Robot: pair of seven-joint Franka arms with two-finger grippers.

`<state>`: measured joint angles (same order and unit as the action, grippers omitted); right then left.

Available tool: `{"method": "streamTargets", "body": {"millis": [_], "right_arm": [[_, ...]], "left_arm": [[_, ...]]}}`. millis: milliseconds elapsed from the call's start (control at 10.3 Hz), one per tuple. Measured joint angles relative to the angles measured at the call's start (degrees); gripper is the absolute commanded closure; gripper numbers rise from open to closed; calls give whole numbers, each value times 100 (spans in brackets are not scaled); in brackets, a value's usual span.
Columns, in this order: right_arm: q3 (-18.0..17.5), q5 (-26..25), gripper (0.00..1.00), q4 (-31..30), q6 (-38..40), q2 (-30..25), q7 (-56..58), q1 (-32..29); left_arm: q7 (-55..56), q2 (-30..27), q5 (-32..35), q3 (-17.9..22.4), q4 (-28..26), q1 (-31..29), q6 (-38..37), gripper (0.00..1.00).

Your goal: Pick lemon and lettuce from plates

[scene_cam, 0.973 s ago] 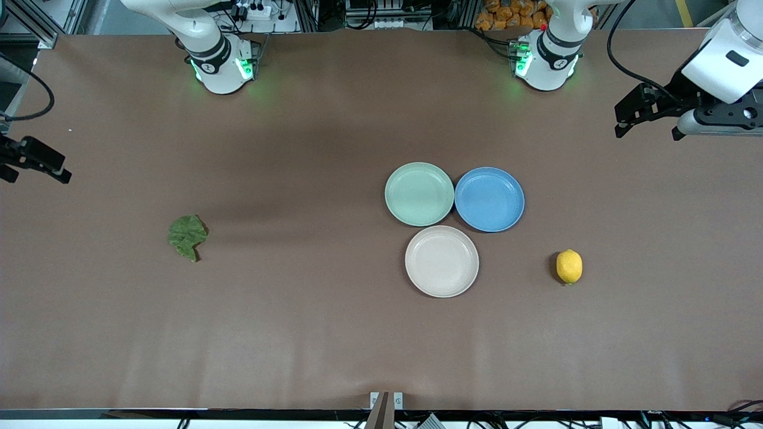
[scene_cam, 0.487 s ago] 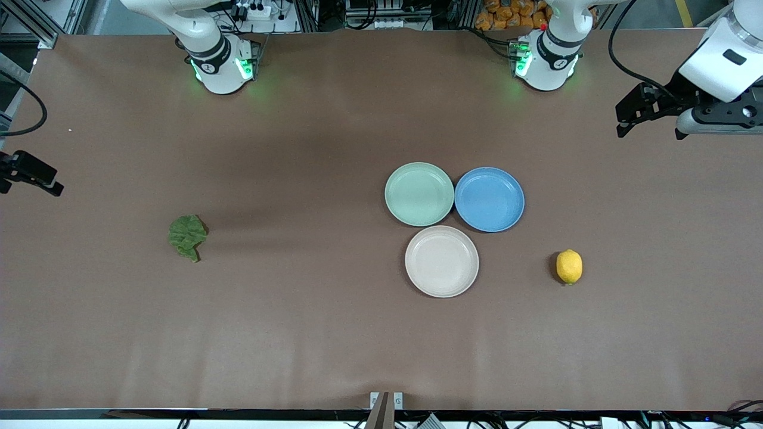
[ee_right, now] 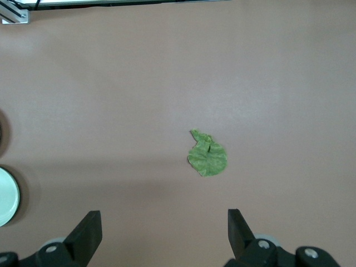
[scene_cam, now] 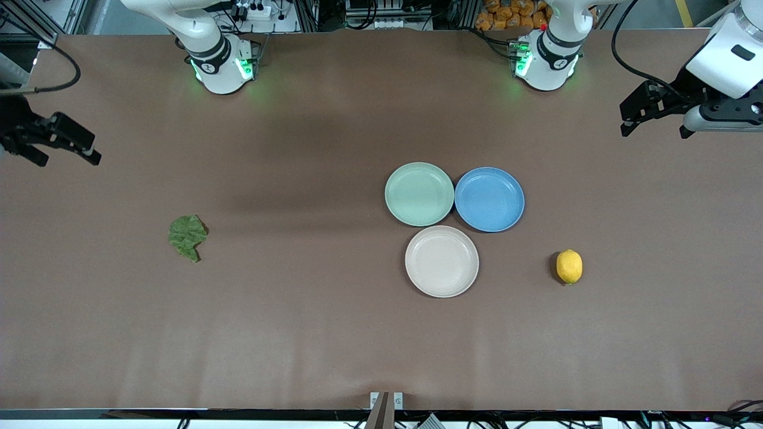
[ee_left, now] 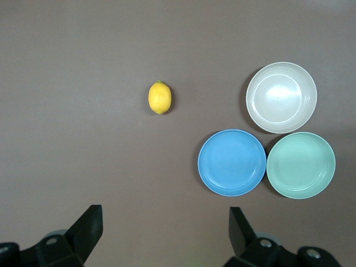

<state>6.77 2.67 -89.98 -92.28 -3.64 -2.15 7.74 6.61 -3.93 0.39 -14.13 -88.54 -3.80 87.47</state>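
Observation:
The lemon (scene_cam: 569,266) lies on the bare table toward the left arm's end, apart from the plates; it also shows in the left wrist view (ee_left: 160,97). The lettuce (scene_cam: 187,237) lies on the table toward the right arm's end and shows in the right wrist view (ee_right: 207,157). The mint green plate (scene_cam: 419,193) and the beige-white plate (scene_cam: 442,261) are empty. My left gripper (scene_cam: 653,132) is open and empty, high over the table's left-arm end (ee_left: 165,214). My right gripper (scene_cam: 67,159) is open and empty over the right-arm end (ee_right: 164,214).
A blue plate (scene_cam: 489,199), empty, touches the mint green plate on the side toward the left arm's end, and the beige-white plate sits just nearer the front camera than both. All three show in the left wrist view, the blue one (ee_left: 232,162) closest to the lemon.
My right gripper has swung in from the table's edge toward the middle and toward the robots' bases. My left gripper has shifted only slightly. The lemon, lettuce and plates have not moved.

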Motion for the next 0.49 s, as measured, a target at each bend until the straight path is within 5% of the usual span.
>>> {"method": "streamTargets", "body": {"millis": [487], "right_arm": [[-14, -84, 0, -24, 273, -165, 72, -146]], "left_arm": [[0, 1, 0, 6, 1, 0, -62, 0]]}}
